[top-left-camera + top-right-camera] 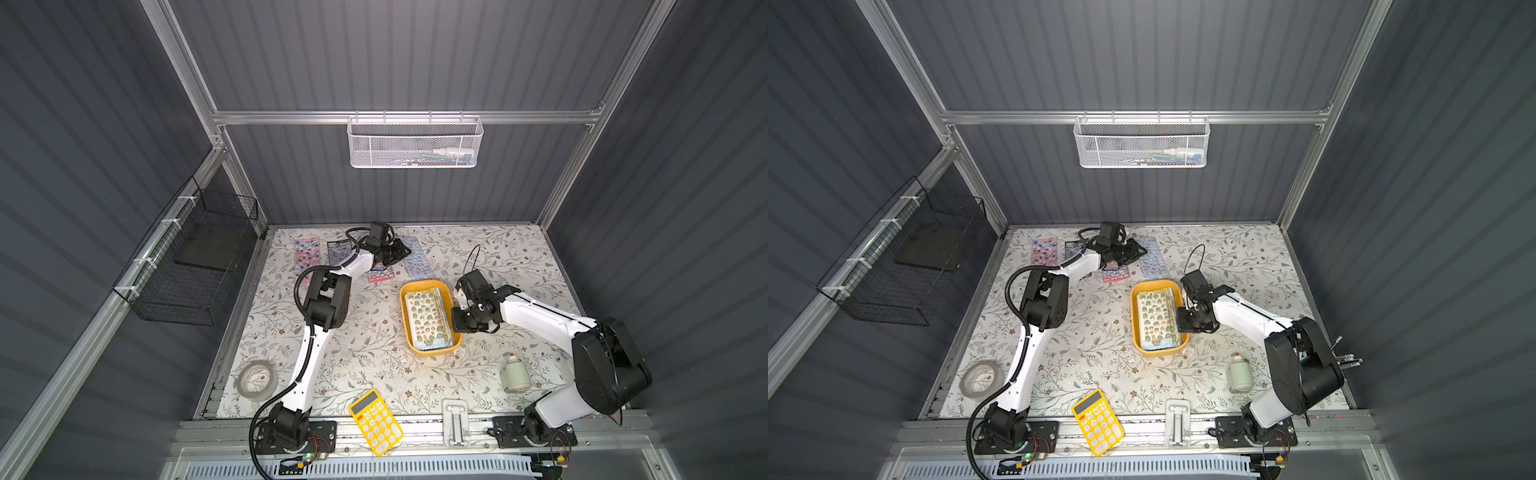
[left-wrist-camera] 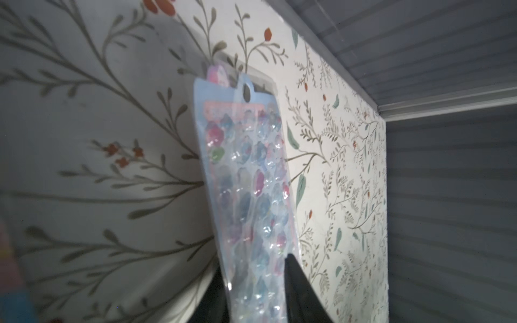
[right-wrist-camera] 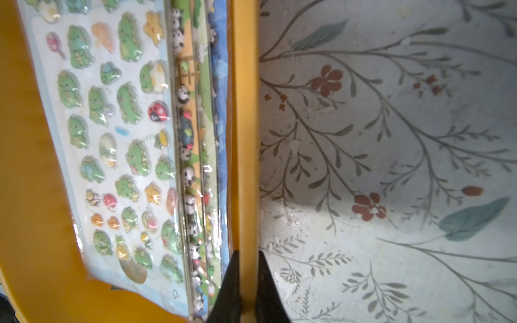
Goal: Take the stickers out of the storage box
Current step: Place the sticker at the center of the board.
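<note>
Tape roll [image 1: 257,380]: lies flat near the left edge of the bench [image 1: 374,353], well apart from the work and not involved in it.
Sheets outside the box: a pink sheet [image 1: 306,253], a purple sheet [image 1: 334,251] and another pink sheet [image 1: 380,275] lie flat along the far side. They are spread out rather than stacked, likely so each stays separate and clear of the tray.
Left end effector [image 2: 255,264]: reaches to the far side, low over the bench. Its fingers are spread, one on each side of the blue sheet, and do not appear to press it.
Blue sheet [image 2: 246,181]: sits between those fingers with its hang-hole end away from them. In both top views it lies on the bench at the right end of the row, which I judge to be a set-down.
Calculator [image 1: 376,422]: rests at the front edge, uninvolved.
Storage box [image 1: 428,286]: stands mid-bench, right of centre.
Stickers [image 1: 424,320]: a stack inside the box, with a green-dinosaur sheet on top and the edges of others showing toward the right wall.
Right end effector [image 3: 247,254]: pinches the box's right wall, one finger inside and one outside. This probably steadies the light tray while thin, glossy sheets are lifted off.
Bottle [image 1: 515,372]: lies on the right near the front, clear of both arms.
Remaining: much of the stack has yet to come out.
</note>
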`<state>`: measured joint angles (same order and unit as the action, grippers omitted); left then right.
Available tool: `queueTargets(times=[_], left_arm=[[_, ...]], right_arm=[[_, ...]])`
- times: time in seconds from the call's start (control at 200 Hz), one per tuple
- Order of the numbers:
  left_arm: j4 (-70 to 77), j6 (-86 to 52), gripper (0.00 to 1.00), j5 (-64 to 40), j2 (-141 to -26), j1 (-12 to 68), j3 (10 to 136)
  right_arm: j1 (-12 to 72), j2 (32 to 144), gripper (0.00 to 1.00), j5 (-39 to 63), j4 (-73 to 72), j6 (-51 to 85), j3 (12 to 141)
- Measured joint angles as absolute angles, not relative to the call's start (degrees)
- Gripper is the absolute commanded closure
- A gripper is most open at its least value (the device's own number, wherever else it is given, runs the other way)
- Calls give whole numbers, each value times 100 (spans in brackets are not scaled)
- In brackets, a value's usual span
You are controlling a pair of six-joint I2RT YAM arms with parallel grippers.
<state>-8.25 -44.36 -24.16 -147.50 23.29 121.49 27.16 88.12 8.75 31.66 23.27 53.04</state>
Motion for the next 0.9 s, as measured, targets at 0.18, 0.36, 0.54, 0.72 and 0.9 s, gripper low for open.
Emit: queueTargets(times=[0.18, 0.36, 0.54, 0.72, 0.9], left_arm=[[-917, -4407, 24, -2342, -14750, 2327, 12525], [-1098, -4278, 0, -2241, -14608, 2316, 12724], [-1238, -4071, 0, -1992, -13843, 2276, 12339], [-1068, -3778, 7, -1737, -12361, 2193, 11218], [-1033, -3345, 15, -1592, -11113, 2165, 10154]], right_arm=[[2720, 8715, 100, 873, 3151, 2353, 5223], [2805, 8589, 100, 779, 3264, 2353, 5181], [2978, 8565, 100, 687, 3312, 2357, 5181], [3166, 8659, 99, 617, 3339, 2410, 5290], [3288, 8864, 76, 613, 3326, 2515, 5468]])
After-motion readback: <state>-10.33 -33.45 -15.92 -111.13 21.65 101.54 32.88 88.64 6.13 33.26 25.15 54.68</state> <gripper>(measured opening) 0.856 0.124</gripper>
